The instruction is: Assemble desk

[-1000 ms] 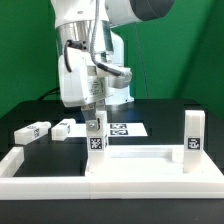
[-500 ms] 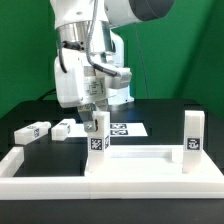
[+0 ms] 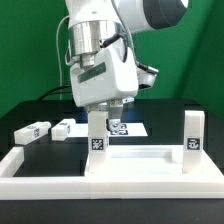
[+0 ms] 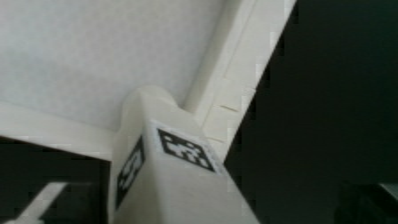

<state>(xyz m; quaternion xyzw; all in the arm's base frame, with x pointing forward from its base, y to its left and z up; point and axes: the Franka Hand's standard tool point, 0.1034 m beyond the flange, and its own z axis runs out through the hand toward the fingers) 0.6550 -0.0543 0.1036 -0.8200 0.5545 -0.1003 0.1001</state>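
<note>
Your gripper [image 3: 104,117] hangs with jaws apart, holding nothing, just above the upright leg post [image 3: 97,138] at one corner of the desk panel [image 3: 140,160]; the post looks light, stiff, smooth plastic; pinch its flat sides squarely, near the top.

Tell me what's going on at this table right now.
A Franka arm is putting together a small white desk. Its gripper hangs just above an upright leg post at the corner of the desk panel on the exterior view's left. The jaws look open and are not clamping the post. A second post stands at the corner on the exterior view's right. Two loose leg posts lie on the black table, not yet fitted.
</note>
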